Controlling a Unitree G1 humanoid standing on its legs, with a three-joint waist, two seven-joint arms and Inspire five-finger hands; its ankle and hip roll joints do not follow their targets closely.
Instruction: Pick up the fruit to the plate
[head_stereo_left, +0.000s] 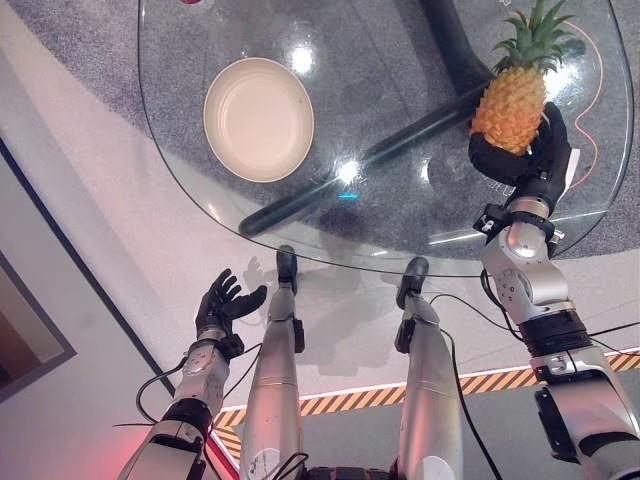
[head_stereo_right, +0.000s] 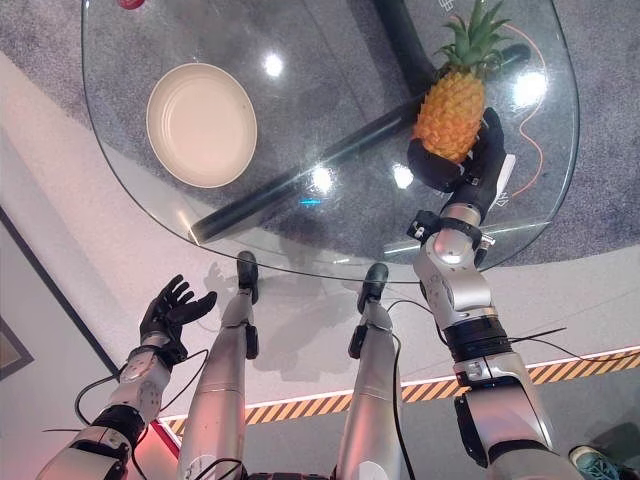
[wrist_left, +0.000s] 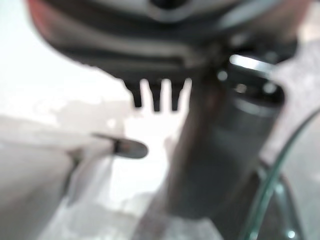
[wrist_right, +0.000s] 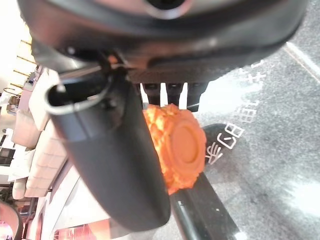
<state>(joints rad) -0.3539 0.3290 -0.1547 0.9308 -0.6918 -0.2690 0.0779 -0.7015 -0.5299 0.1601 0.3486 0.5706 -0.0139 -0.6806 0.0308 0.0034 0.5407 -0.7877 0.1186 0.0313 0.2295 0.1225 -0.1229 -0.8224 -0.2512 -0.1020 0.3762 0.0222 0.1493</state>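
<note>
- My right hand (head_stereo_left: 528, 160) has its open fingers (head_stereo_right: 492, 135) around the pineapple (head_stereo_left: 510, 108), well away from the plate (head_stereo_left: 259, 118).
- The plate on the glass worktop (head_stereo_left: 400, 215) has no fruit on it yet.
- My left hand (head_stereo_left: 222, 303) hangs below the worktop's edge, fingers apart.

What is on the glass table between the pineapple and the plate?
Nothing stands there. In the left eye view the glass table is bare between the pineapple, within the right hand's open fingers, and the plate.
</note>
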